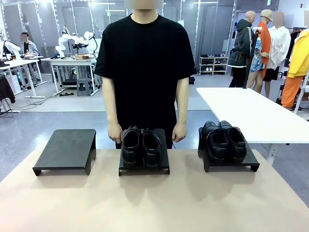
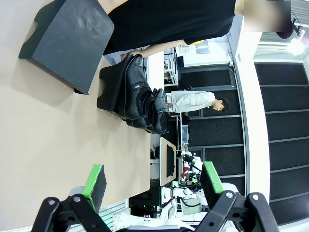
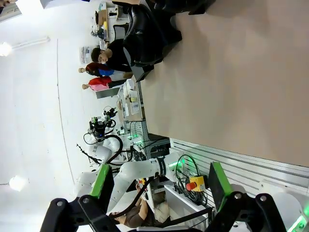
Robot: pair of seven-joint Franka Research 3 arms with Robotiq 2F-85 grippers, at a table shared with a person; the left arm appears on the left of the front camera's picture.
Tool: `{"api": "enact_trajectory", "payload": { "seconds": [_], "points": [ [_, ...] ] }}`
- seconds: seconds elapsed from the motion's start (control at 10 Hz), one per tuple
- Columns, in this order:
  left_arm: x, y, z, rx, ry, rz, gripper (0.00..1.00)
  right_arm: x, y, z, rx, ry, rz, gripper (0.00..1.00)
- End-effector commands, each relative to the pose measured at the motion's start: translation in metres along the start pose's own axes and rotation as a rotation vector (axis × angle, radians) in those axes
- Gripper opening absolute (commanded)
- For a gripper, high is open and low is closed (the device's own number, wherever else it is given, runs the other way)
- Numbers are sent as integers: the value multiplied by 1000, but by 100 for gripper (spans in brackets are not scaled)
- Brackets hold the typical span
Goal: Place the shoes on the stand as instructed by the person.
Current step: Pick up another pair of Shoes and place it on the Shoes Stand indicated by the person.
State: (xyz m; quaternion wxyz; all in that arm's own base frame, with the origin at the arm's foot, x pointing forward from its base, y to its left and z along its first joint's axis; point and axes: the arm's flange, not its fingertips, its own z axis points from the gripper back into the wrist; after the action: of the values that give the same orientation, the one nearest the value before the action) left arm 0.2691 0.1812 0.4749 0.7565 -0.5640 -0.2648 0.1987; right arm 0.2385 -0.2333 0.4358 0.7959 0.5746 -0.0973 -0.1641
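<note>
Three black stands are sitting in a row on the desk (image 1: pixel 145 203) in front of the person (image 1: pixel 145 63), who is standing at its far side with both hands hanging just behind the middle stand (image 1: pixel 164 162). One pair of shoes (image 1: pixel 141 146) is resting on that middle stand, toes toward the person. To its right, the second pair of shoes (image 1: pixel 223 140) is sitting on the right stand (image 1: pixel 251 162). To its left, the left stand (image 1: pixel 65 150) is lying bare.

The left gripper (image 2: pixel 153 186) is hanging wide open above the desk with nothing between its green pads (image 2: pixel 94 184), looking toward the bare stand and the middle pair beyond it. The right gripper (image 3: pixel 158 186) is likewise spread fully open and holding nothing, with one pair of shoes at the top of its picture.

The shoes are looking like glossy leather, so they are probably slippery on the outside and fairly stiff at the sole and heel, softer across the upper. Each shoe is likely of moderate weight, light enough for one gripper. The safest hold seems to be across the collar at the heel, one finger inside the opening and one outside, since the polished toe would be sliding under the pads and could scuff. Pinching the side wall near the opening would also work; the two shoes in a pair are touching, leaving little room between them.
</note>
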Motion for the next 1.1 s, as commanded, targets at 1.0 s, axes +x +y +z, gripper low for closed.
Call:
{"api": "enact_trajectory", "payload": {
  "seconds": [1.0],
  "points": [
    [1,1,0,-10,7,-14,100,-3,2,0,1,5,10,100]
  ]
}}
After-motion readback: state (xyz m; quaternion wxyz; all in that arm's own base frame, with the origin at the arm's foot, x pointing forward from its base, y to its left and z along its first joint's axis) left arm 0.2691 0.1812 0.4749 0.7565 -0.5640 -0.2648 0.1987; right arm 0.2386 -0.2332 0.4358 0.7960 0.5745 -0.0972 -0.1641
